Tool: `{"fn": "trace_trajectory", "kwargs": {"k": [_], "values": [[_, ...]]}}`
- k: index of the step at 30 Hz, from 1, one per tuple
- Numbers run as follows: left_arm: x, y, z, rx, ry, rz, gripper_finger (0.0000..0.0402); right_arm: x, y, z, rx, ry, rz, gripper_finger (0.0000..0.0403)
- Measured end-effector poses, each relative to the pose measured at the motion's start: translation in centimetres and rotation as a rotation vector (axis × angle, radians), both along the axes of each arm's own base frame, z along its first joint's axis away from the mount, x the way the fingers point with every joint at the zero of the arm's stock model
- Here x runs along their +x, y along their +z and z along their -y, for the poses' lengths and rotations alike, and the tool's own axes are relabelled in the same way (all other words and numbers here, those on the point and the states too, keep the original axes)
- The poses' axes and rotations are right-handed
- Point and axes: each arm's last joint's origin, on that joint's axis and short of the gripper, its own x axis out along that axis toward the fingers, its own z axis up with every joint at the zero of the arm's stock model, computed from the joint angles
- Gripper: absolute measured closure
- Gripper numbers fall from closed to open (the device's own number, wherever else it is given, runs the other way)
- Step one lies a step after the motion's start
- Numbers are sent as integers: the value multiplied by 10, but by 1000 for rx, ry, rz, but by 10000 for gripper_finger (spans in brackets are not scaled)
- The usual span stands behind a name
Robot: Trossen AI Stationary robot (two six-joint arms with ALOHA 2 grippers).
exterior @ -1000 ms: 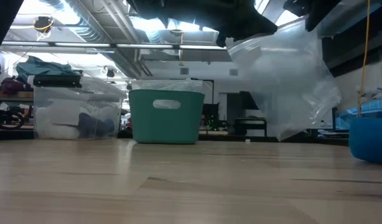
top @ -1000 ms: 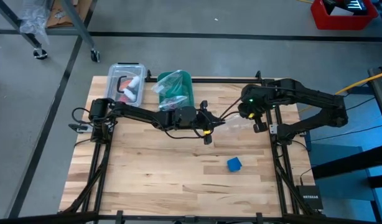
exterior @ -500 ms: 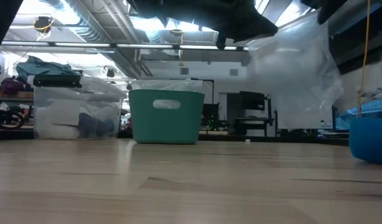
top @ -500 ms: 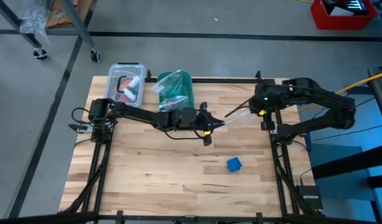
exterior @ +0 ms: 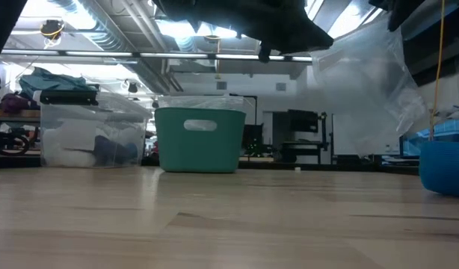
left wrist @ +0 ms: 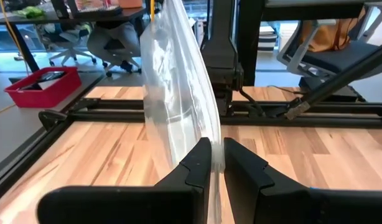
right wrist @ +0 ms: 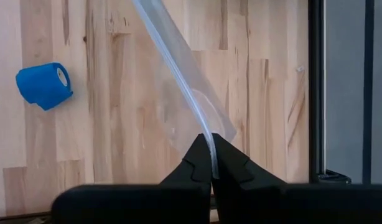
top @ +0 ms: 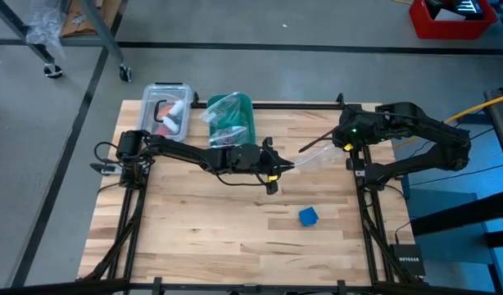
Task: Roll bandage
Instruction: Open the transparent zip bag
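Observation:
The bandage is a small bright blue roll lying on its side on the wooden table, right of centre toward the near edge; it also shows in the right wrist view. No gripper touches it. A clear plastic bag hangs in the air between my two grippers, beyond the roll. My left gripper, at the table's middle, is shut on the bag's left end. My right gripper, by the right edge, is shut on its right end. My left gripper pinches an edge of the clear bag between its two fingers. The fingers lie about level and point toward the table's right edge. The bag stands up from them, clear of the table. My right gripper pinches the bag's thin edge between its fingertips, coming from above and slanting down. The bag runs away from the fingers toward my left gripper, clear of the wood.
A teal bin with clear bags in it stands at the far edge, left of centre, and a clear lidded box stands to its left. Bare wood lies around the roll and across the near half.
My right gripper has drawn back toward the table's right edge and a little up, rolling its wrist, still shut on the bag. The bag's right end has risen with it, and the bag is stretched out more between the two grippers. The roll has not moved.

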Motion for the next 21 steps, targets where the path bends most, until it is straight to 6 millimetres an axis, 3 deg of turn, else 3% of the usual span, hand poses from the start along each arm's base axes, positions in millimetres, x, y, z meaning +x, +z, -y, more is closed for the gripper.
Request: {"fn": "trace_trajectory", "kwargs": {"k": [14, 21], "values": [[-1, -2, 7, -2, -16, -22, 360, -1, 0, 0, -2, -1, -7, 402], [1, 8, 7, -92, -4, 102, 298, 0, 0, 0, 9, 4, 5, 402]]}}
